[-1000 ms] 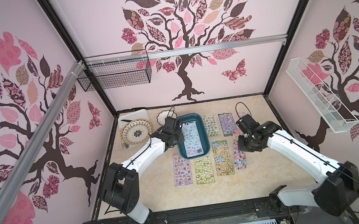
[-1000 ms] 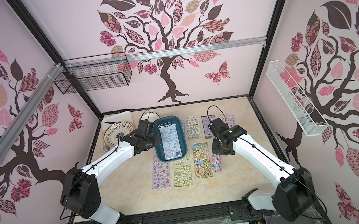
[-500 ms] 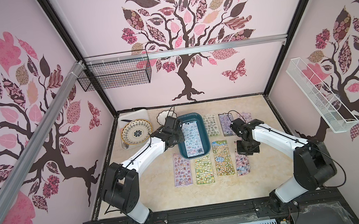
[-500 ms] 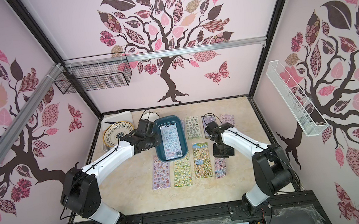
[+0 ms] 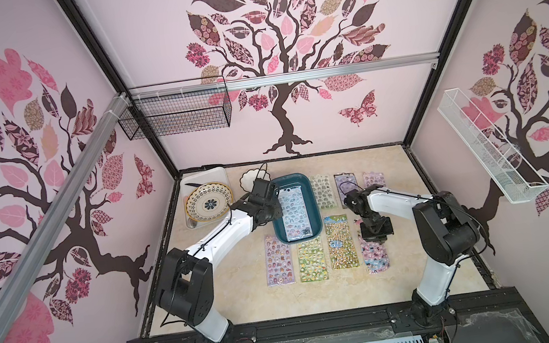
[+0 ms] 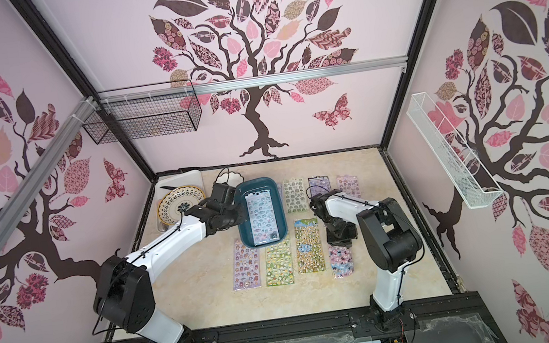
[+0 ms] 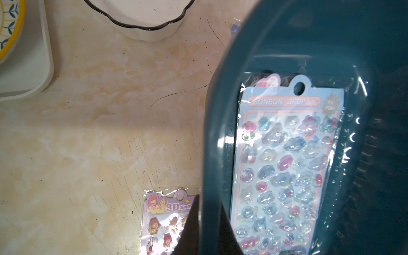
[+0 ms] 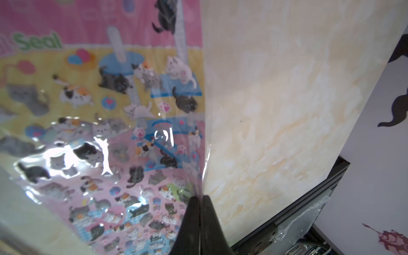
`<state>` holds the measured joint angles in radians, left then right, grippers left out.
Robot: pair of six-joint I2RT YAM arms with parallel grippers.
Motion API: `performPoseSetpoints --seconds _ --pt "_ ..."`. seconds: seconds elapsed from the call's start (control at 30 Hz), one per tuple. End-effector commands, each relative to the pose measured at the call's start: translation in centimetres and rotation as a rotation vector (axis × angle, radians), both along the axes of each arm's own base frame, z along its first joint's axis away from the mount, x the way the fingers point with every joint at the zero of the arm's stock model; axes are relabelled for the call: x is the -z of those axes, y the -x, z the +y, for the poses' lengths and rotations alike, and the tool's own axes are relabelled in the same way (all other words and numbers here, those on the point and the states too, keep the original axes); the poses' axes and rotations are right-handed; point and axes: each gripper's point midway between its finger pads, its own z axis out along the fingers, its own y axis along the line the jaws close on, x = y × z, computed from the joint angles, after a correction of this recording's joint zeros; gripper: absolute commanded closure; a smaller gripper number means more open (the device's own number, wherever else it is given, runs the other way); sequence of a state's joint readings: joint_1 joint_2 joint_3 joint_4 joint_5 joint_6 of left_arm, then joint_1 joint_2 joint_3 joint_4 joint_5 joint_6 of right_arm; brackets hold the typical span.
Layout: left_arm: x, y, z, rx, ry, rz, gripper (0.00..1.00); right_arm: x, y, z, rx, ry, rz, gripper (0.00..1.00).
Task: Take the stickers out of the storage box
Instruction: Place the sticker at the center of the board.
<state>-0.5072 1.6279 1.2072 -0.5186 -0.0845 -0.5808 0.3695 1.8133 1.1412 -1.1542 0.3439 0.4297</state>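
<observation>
Nearly done: seven glossy cartoon sticker sheets out, right of and below dark teal plastic storage box at frame centre; one blue sheet left inside. Box rim clamped by left gripper; pink cat sheet pinched by right gripper.

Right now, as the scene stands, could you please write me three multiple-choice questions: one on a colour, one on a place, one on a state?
1. Which colour has the storage box?
A) white B) yellow C) dark teal

2. Where does the patterned plate lie?
A) in the storage box B) on the white tray C) on a sticker sheet

3. How is the right gripper?
A) open, holding nothing B) shut on the storage box C) shut on the edge of the pink cat sticker sheet

Answers: 1 C, its walls are dark teal; 2 B, the tray's rim shows around the plate; 3 C, the right wrist view shows the fingers pinching the sheet's clear edge.
</observation>
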Motion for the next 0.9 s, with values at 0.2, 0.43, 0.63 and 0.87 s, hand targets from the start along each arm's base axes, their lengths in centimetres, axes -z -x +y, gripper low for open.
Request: performPoseSetpoints --seconds 0.2,0.43,0.63,0.87 --pt "-0.8 -0.8 -0.6 -0.007 0.033 -0.02 1.0 0.6 -1.3 -1.0 -0.008 0.097 0.008 0.77" --pt "-0.9 -0.8 -0.6 -0.004 0.036 -0.02 1.0 -1.5 -2.1 -2.0 0.021 0.164 -0.079 0.74" --pt "-1.0 -0.8 -0.8 -0.002 0.046 -0.021 1.0 -6.1 -2.7 -0.6 0.062 0.032 -0.255 0.73" --pt "-1.2 -0.7 -0.8 -0.001 0.051 -0.022 1.0 -9.7 -3.6 6.8 0.092 -0.474 -0.452 0.77"
